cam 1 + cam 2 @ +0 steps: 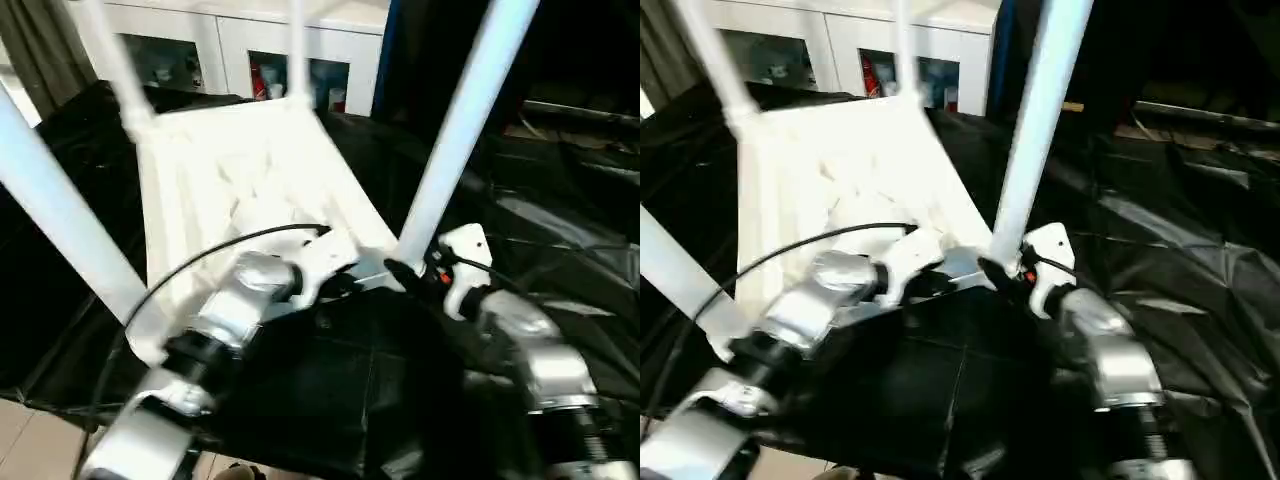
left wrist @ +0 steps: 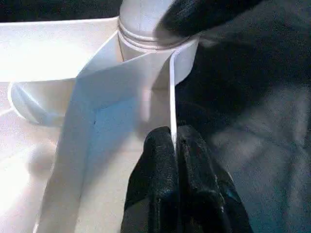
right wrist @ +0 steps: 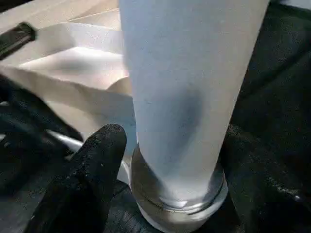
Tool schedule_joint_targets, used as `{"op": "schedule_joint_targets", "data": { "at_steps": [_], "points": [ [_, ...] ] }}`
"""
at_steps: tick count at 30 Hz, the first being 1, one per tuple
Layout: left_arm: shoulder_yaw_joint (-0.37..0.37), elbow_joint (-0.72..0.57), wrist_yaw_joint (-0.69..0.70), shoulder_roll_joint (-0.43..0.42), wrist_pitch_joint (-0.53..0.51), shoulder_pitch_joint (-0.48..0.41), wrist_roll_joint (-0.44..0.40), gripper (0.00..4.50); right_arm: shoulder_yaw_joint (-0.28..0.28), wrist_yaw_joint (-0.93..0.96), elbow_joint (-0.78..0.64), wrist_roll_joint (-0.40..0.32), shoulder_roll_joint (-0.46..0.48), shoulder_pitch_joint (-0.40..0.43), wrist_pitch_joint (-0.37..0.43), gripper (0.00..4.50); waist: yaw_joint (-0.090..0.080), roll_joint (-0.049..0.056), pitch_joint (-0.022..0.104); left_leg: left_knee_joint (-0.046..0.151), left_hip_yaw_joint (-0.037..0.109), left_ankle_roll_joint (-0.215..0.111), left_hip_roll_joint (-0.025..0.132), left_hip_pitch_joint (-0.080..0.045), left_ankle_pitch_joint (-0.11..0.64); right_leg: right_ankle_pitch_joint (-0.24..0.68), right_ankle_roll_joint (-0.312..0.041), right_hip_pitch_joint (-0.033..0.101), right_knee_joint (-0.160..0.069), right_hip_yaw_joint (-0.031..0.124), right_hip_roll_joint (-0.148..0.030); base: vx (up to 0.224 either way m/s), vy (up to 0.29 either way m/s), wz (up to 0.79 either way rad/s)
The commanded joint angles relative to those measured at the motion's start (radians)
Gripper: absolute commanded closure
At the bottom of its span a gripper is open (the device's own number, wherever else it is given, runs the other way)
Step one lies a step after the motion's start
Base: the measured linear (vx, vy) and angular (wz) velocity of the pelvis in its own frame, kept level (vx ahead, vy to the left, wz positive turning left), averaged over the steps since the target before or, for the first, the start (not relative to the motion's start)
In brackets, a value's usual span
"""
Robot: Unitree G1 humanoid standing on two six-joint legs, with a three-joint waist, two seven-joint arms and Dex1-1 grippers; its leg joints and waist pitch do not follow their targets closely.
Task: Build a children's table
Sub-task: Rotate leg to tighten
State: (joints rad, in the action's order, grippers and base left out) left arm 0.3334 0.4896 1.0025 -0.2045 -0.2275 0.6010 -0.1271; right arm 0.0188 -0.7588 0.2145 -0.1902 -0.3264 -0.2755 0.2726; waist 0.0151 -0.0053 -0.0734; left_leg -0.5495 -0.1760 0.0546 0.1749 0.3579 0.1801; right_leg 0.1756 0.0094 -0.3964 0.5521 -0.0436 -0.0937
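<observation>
We have the children's table (image 1: 240, 190) lying upside down on the black-draped work table (image 1: 560, 260), its ribbed underside facing us and all four white tube legs rising from the corner sockets. Starting at our left, the near-left leg (image 1: 60, 215) leans up past the picture's edge, and the two far legs stand at the back corners. Our left gripper (image 2: 176, 145) is pinched closed on the thin raised rim (image 2: 171, 92) of the tabletop, at the near edge close to the near-right socket; the wrist view shows both black fingers squeezing that sheet of plastic between them. We judge this a light, hollow piece, stiff enough overall but with a rim that will flex and could slip out of a narrow pinch, since the plastic looks smooth. Further right, the near-right leg (image 1: 465, 125) sits in its socket (image 3: 180, 204), and our right gripper (image 1: 408, 275) stands at its base with a finger (image 3: 90, 174) on each side of the tube; we cannot tell whether that gripper is gripping the leg or standing apart from it. The tube is round and slick, so we would take it low, just above the socket, where a squeeze gives the most control and leverage on the long leg is least. With the legs up, the whole thing looks bottom-heavy and hard to tip.
</observation>
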Motion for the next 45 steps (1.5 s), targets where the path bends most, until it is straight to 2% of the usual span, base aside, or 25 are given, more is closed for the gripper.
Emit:
{"op": "schedule_joint_targets", "data": {
  "at_steps": [1,3,4,6,8,10,13,15,16,17,18,23,25,29,32,35,36,37,38,39,41,42,43,44,45],
  "points": [
    [0.055,0.004,0.116,-0.016,0.040,-0.030,0.039,4.50,0.054,-0.147,-0.038,-0.052,-0.029,0.004,0.016,1.30,0.008,-0.015,0.040,0.070,0.013,-0.079,0.049,0.004,0.310,0.381,-0.176,0.031,-0.072,0.037,-0.052,0.000,0.000,0.00],
    [0.058,-0.013,0.180,-0.049,0.046,-0.034,0.055,4.50,0.052,-0.221,-0.048,-0.076,-0.070,0.001,0.020,1.30,0.013,-0.012,0.041,0.064,0.006,-0.097,0.050,0.002,0.271,0.306,-0.204,0.024,-0.063,0.039,-0.048,0.000,0.000,0.00],
    [0.060,-0.020,0.205,-0.064,0.047,-0.035,0.060,4.50,0.054,-0.252,-0.049,-0.085,-0.087,-0.001,0.019,1.30,0.019,-0.011,0.045,0.060,0.003,-0.108,0.052,0.002,0.227,0.243,-0.237,0.028,-0.054,0.037,-0.048,0.050,-0.035,0.06],
    [0.064,-0.027,0.270,-0.104,0.052,-0.034,0.069,4.50,0.060,-0.324,-0.051,-0.099,-0.128,-0.007,0.019,1.30,0.024,-0.009,0.049,0.053,0.000,-0.118,0.052,-0.001,0.192,0.189,-0.257,0.028,-0.047,0.036,-0.047,0.072,-0.040,0.10],
    [0.065,-0.029,0.289,-0.115,0.058,-0.035,0.071,4.50,0.062,-0.342,-0.052,-0.101,-0.138,-0.008,0.020,1.30,0.028,-0.005,0.053,0.048,-0.004,-0.139,0.054,-0.002,0.126,0.081,-0.291,0.031,-0.031,0.033,-0.042,0.031,-0.011,0.04],
    [0.065,-0.032,0.314,-0.133,0.056,-0.035,0.073,4.50,0.064,-0.354,-0.050,-0.100,-0.147,-0.013,0.028,1.30,0.035,-0.009,0.052,0.041,-0.013,-0.147,0.055,0.003,0.089,0.004,-0.307,0.033,-0.017,0.032,-0.040,0.025,-0.004,0.01],
    [0.068,-0.035,0.335,-0.152,0.059,-0.036,0.078,4.50,0.083,-0.385,-0.055,-0.104,-0.164,-0.014,0.033,1.30,0.042,-0.007,0.053,0.041,-0.016,-0.139,0.057,0.000,0.103,0.030,-0.304,0.034,-0.016,0.031,-0.041,0.000,0.000,0.00],
    [0.068,-0.039,0.346,-0.161,0.062,-0.040,0.082,4.50,0.099,-0.417,-0.059,-0.109,-0.175,-0.011,0.041,1.30,0.044,-0.010,0.050,0.043,-0.017,-0.124,0.058,0.000,0.136,0.079,-0.295,0.033,-0.020,0.032,-0.041,0.000,0.000,0.00],
    [0.069,-0.047,0.350,-0.164,0.059,-0.045,0.086,4.50,0.107,-0.430,-0.057,-0.109,-0.180,-0.009,0.039,1.30,0.044,-0.010,0.048,0.046,-0.016,-0.104,0.059,0.000,0.170,0.138,-0.281,0.032,-0.025,0.033,-0.044,0.000,0.000,0.00],
    [0.069,-0.047,0.350,-0.164,0.059,-0.045,0.086,4.50,0.107,-0.430,-0.057,-0.109,-0.180,-0.009,0.039,1.30,0.044,-0.010,0.048,0.046,-0.016,-0.104,0.059,0.000,0.170,0.138,-0.281,0.032,-0.025,0.033,-0.044,0.000,0.000,0.00],
    [0.068,-0.050,0.353,-0.165,0.058,-0.047,0.089,4.50,0.109,-0.436,-0.056,-0.111,-0.181,-0.009,0.040,1.57,0.043,-0.010,0.047,0.048,-0.015,-0.089,0.059,-0.001,0.186,0.169,-0.270,0.030,-0.028,0.034,-0.044,0.000,0.000,0.00],
    [0.069,-0.063,0.364,-0.170,0.050,-0.053,0.099,4.50,0.113,-0.456,-0.057,-0.122,-0.184,-0.011,0.054,1.74,0.043,-0.012,0.048,0.046,-0.015,-0.091,0.058,-0.001,0.157,0.142,-0.267,0.030,-0.024,0.036,-0.043,0.000,0.000,0.00],
    [0.071,-0.070,0.370,-0.174,0.046,-0.057,0.106,4.50,0.111,-0.461,-0.057,-0.128,-0.185,-0.012,0.060,2.03,0.043,-0.011,0.049,0.043,-0.016,-0.105,0.057,0.001,0.133,0.098,-0.278,0.032,-0.020,0.035,-0.042,0.000,0.000,0.00],
    [0.069,-0.079,0.371,-0.176,0.039,-0.063,0.114,4.50,0.111,-0.462,-0.064,-0.137,-0.183,-0.002,0.068,2.20,0.043,-0.009,0.047,0.044,-0.016,-0.105,0.056,0.001,0.142,0.107,-0.279,0.032,-0.021,0.034,-0.041,0.000,0.000,0.00],
    [0.061,-0.079,0.355,-0.168,0.035,-0.064,0.115,4.50,0.109,-0.450,-0.069,-0.138,-0.175,0.012,0.068,2.23,0.042,-0.010,0.045,0.046,-0.015,-0.093,0.057,0.000,0.169,0.147,-0.270,0.031,-0.026,0.035,-0.042,0.000,0.000,0.00],
    [0.026,-0.025,0.220,-0.125,0.050,-0.043,0.083,4.50,0.108,-0.336,-0.038,-0.086,-0.139,0.030,0.056,2.28,0.039,-0.004,0.039,0.049,-0.014,-0.079,0.056,-0.001,0.198,0.179,-0.260,0.027,-0.033,0.036,-0.041,0.000,0.000,0.00],
    [0.012,-0.001,0.155,-0.103,0.043,-0.031,0.072,4.50,0.100,-0.248,-0.017,-0.054,-0.109,0.033,0.054,2.28,0.035,-0.008,0.034,0.053,-0.014,-0.066,0.054,0.000,0.229,0.235,-0.246,0.025,-0.040,0.035,-0.040,0.000,0.000,0.00],
    [0.003,0.013,0.114,-0.089,0.036,-0.023,0.065,4.50,0.093,-0.186,-0.003,-0.033,-0.088,0.034,0.054,2.30,0.034,-0.007,0.030,0.057,-0.012,-0.043,0.053,-0.006,0.275,0.327,-0.224,0.020,-0.050,0.037,-0.042,0.000,0.000,0.00],
    [-0.002,0.025,0.079,-0.076,0.028,-0.016,0.059,4.50,0.084,-0.119,0.009,-0.014,-0.062,0.036,0.059,2.36,0.030,-0.006,0.026,0.061,-0.008,-0.020,0.052,-0.009,0.313,0.422,-0.197,0.016,-0.059,0.037,-0.045,-0.053,0.000,-0.02],
    [-0.001,0.030,0.036,-0.049,0.007,-0.012,0.048,4.50,0.067,-0.015,0.014,-0.002,-0.009,0.047,0.083,2.38,0.025,-0.009,0.022,0.066,-0.002,-0.003,0.049,-0.005,0.346,0.501,-0.162,0.017,-0.066,0.034,-0.046,-0.053,0.000,-0.02],
    [0.000,0.030,0.030,-0.045,0.004,-0.011,0.046,4.50,0.065,-0.001,0.014,0.000,-0.001,0.049,0.085,2.40,0.019,-0.010,0.020,0.069,0.004,0.004,0.048,-0.006,0.374,0.564,-0.129,0.015,-0.072,0.032,-0.048,-0.025,0.001,-0.03],
    [0.009,0.024,-0.013,-0.001,-0.027,-0.011,0.037,4.50,0.048,0.115,0.013,0.008,0.072,0.064,0.114,2.43,0.014,-0.007,0.016,0.070,0.007,0.005,0.048,-0.009,0.398,0.615,-0.104,0.010,-0.080,0.032,-0.048,0.000,0.000,0.00],
    [0.015,0.021,-0.033,0.022,-0.039,-0.011,0.032,4.50,0.044,0.172,0.016,0.018,0.106,0.068,0.120,2.46,0.013,-0.007,0.016,0.069,0.005,0.006,0.046,-0.016,0.415,0.641,-0.089,0.000,-0.088,0.034,-0.046,0.000,0.000,0.00],
    [0.017,0.021,-0.044,0.034,-0.045,-0.012,0.030,4.50,0.042,0.201,0.018,0.025,0.122,0.069,0.120,2.46,0.012,-0.008,0.014,0.069,0.007,0.007,0.045,-0.020,0.430,0.668,-0.080,-0.004,-0.093,0.033,-0.047,0.000,0.000,0.00],
    [0.034,0.015,-0.080,0.084,-0.065,-0.015,0.022,4.50,0.053,0.295,0.029,0.060,0.178,0.068,0.110,2.46,0.007,-0.007,0.013,0.073,0.014,0.013,0.044,-0.015,0.442,0.697,-0.066,0.000,-0.094,0.028,-0.048,0.000,0.000,0.00]
  ]
}}
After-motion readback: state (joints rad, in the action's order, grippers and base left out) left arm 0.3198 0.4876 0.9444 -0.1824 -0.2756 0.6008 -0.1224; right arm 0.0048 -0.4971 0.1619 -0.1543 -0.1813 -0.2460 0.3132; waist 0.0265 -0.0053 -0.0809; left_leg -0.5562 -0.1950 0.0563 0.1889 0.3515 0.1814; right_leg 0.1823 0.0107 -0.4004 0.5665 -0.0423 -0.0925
